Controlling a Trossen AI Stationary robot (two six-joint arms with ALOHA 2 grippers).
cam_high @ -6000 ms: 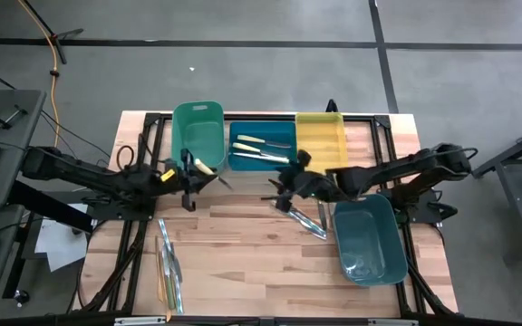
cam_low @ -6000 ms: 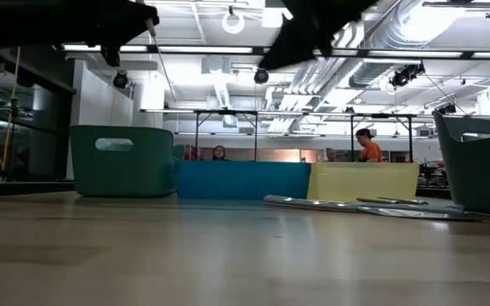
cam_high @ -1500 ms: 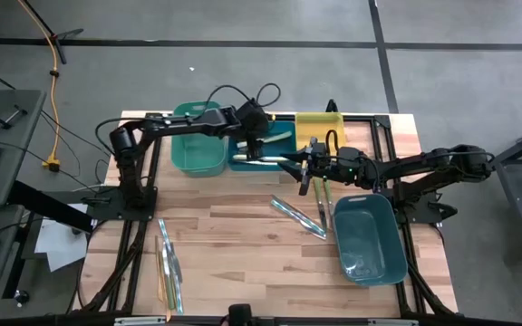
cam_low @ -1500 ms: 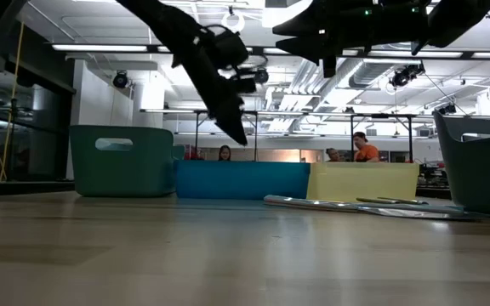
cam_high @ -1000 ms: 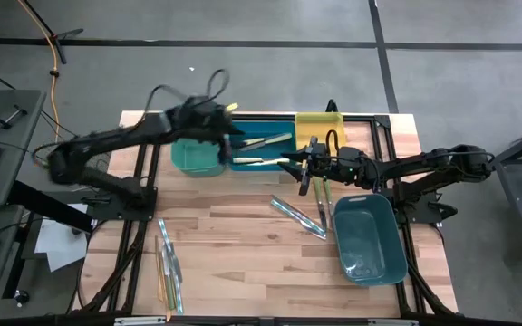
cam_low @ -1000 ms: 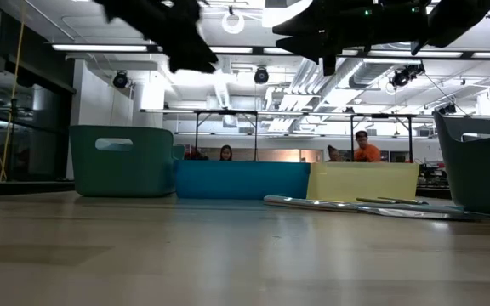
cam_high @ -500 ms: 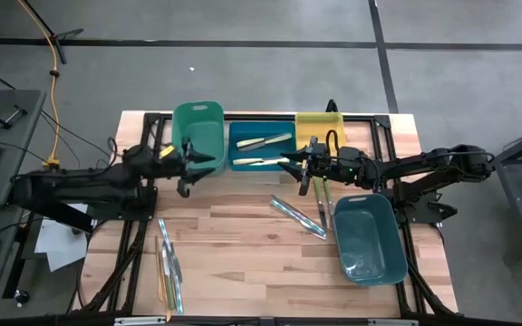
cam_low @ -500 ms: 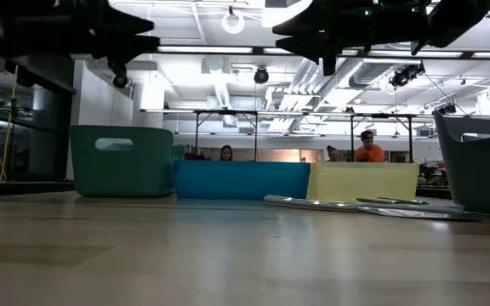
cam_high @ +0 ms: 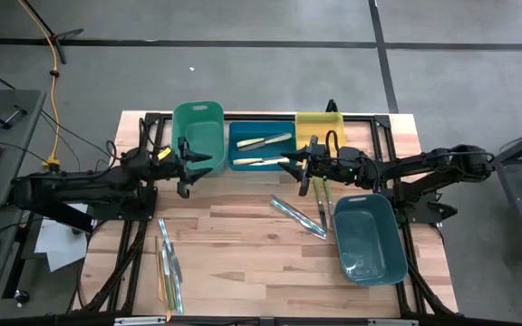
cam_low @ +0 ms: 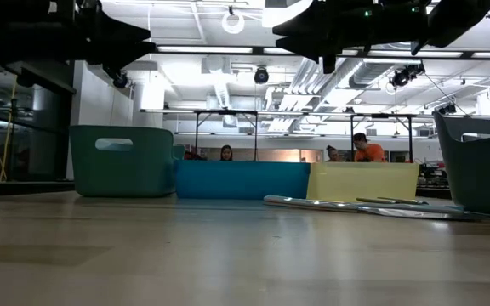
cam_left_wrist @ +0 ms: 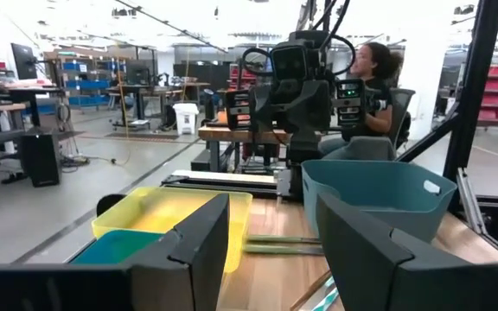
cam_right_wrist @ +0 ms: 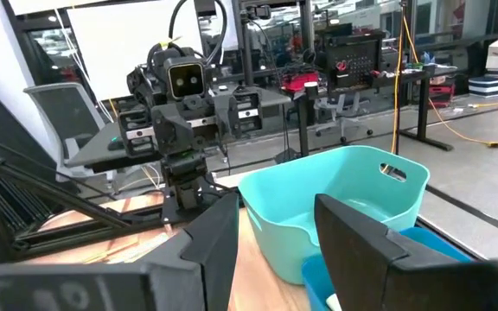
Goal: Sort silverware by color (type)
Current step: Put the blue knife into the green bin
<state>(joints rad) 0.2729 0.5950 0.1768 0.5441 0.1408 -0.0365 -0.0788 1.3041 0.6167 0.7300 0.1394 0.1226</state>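
Note:
Several pale-handled pieces of silverware (cam_high: 261, 151) lie in the blue bin (cam_high: 243, 133). More silverware lies flat on the wood: several pieces mid-table (cam_high: 302, 217) and a bundle near the front left (cam_high: 167, 267). My left gripper (cam_high: 198, 167) hovers level beside the near end of the green bin (cam_high: 199, 131). It is open, with nothing between its fingers (cam_left_wrist: 271, 225). My right gripper (cam_high: 290, 167) hovers level at the near edge of the blue and yellow bins, facing the left one. It is also open, with nothing between its fingers (cam_right_wrist: 279, 220).
A yellow bin (cam_high: 321, 138) stands right of the blue one along the far edge. A larger teal bin (cam_high: 368, 237) stands at the right near side. Black frame rails run along the table's left and right. People sit at desks in the room beyond.
My left gripper has drawn back from above the blue bin toward the table's left and near side. It sank and tipped from pointing down to level, then came to rest. The silverware in the blue bin has shifted.

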